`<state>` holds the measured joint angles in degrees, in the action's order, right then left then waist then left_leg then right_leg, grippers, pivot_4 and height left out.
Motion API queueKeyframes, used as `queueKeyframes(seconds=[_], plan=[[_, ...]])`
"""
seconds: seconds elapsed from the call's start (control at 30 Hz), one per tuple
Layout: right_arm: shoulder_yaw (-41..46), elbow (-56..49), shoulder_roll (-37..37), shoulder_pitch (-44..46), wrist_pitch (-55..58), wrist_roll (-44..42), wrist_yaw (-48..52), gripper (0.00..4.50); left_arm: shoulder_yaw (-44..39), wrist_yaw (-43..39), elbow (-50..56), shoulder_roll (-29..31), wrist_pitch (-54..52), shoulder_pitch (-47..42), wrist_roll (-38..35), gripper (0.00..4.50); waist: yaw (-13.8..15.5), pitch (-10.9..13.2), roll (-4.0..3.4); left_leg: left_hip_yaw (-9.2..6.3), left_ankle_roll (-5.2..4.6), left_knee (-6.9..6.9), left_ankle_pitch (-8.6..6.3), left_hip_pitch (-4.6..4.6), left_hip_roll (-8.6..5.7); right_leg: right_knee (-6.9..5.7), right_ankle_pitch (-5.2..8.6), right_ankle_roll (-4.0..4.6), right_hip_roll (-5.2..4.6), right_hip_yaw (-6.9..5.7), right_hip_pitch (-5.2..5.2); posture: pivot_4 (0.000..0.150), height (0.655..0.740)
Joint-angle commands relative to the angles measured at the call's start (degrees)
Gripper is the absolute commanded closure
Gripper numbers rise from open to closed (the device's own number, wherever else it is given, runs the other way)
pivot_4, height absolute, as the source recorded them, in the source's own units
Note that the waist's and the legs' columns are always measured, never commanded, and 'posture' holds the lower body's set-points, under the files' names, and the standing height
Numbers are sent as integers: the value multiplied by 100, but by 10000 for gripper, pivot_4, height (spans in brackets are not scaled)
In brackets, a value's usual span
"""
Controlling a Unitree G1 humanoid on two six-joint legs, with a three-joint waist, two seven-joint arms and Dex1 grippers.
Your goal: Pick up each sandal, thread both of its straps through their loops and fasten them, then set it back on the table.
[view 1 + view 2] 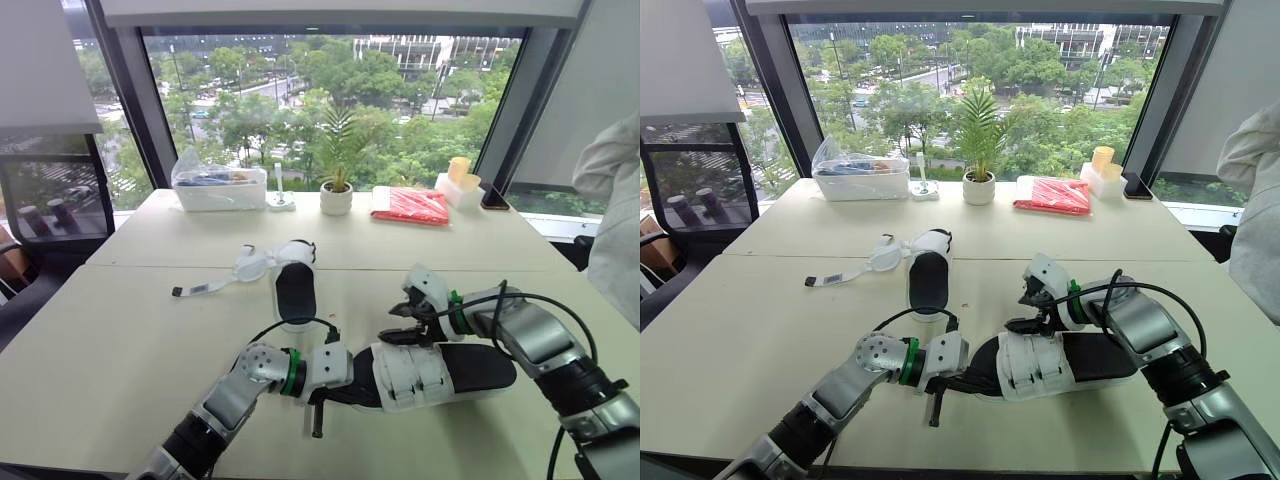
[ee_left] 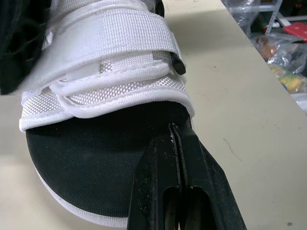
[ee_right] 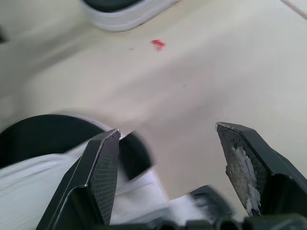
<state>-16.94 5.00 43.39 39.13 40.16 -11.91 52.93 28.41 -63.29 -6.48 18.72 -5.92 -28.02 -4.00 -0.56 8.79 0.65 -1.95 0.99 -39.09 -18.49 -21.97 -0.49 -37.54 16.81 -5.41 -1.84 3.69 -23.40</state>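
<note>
So, starting at the left: the far sandal (image 1: 295, 290) lies flat on the table (image 1: 150, 340), its strap (image 1: 205, 288) trailing loose toward the left, work not yet begun. Next comes the left gripper (image 2: 175, 136), its fingers clenched together and laid over the black toe (image 2: 96, 177) of the near sandal (image 1: 470, 368), tips tucked against the front edge of the white upper. Whether they nip any cloth I cannot tell. The near sandal lies on the table between the two arms, toe toward the left gripper, and both its straps (image 1: 410, 375) lie across the upper and look closed. At the right, the right gripper (image 3: 168, 130) hangs spread wide close over those straps, grasping nothing. The step looks like the final fastening, nearly done. To do it well, I would have the left fingers bear down on the toe so the sandal cannot slide. Then I would bring the right fingers down flat and rub along each strap end, pressing the fastening fully home rather than tugging at it. A sideways pull could peel a strap open or drag the sandal across the table. Both grippers should then lift straight off, leaving the sandal at rest.
</note>
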Motion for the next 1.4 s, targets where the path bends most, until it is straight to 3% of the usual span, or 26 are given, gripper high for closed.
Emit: queueKeyframes(seconds=[0.03, 0.2, 0.33, 0.5, 0.63, 0.77, 0.93, 1.17, 1.4], plan=[[-85, 297, -55, 101, -531, 489, -143, 10836, 186, -7, -160, 100, -212, 167, 233, 45000, -2, 0, 0, 0, 0, 0, 0, 0, 0, 0, 0, 0, 0, 0, 0, 1500, 7400], [158, 318, -108, 295, -963, 778, -319, 10836, 180, 56, -89, 92, -222, 226, 231, 45000, -6, -1, -1, 1, 0, 0, 0, 0, -1, 0, 0, 0, 2, 0, -1, 1500, 7400], [955, -906, 75, 315, -467, 479, -544, 10836, 90, 122, -85, 133, -153, 241, 208, 45000, 0, -1, -4, 1, 1, -1, 1, -15, -1, -3, 0, -1, 1, 0, -15, 1500, 7400], [1338, -2461, 679, -781, -1199, 836, -626, 10836, -176, 133, -100, 186, -62, 201, 17, 45000, 25, -4, 0, -6, 1, 1, 0, -23, -1, 2, 0, -1, 1, -7, -18, 1500, 7400], [1802, -3025, 897, -2252, -2967, 1477, -1069, 10836, -695, 154, 141, 144, -593, 124, -566, 45000, -9, -3, -1, 0, 1, -1, 0, -17, -1, -6, 0, -1, 3, -1, -13, 1500, 7400], [2032, -2472, 1499, -3240, -5360, 2567, -1637, 10836, -1033, 185, 368, 211, -912, 43, -869, 45000, -22, 1, -6, 8, 1, -4, 1, -12, -2, -18, 0, -2, 12, 3, -17, 1500, 7400], [2086, -1243, 2043, -3523, -7401, 3560, -2435, 10836, -1259, 135, 701, 334, -1259, 5, -1135, 45000, -8, 1, -5, 22, 5, -6, 3, 6, -2, -28, 0, -2, 18, 8, -10, 1500, 7400], [1744, 386, 2326, -3009, -9404, 4591, -3528, 10836, -1327, 197, 717, 349, -1346, -22, -1177, 45000, -24, 2, -5, 33, 5, -5, 3, 34, -2, -29, 1, -1, 23, 19, 9, 1500, 7400], [1126, 1338, 1917, -1848, -10625, 5883, -4779, 10836, -1509, 349, 782, 406, -1424, 51, -1258, 45000, -62, 3, -4, 42, 6, -4, 4, 52, 1, -38, 2, 0, 30, 30, 18, 1500, 7400]])
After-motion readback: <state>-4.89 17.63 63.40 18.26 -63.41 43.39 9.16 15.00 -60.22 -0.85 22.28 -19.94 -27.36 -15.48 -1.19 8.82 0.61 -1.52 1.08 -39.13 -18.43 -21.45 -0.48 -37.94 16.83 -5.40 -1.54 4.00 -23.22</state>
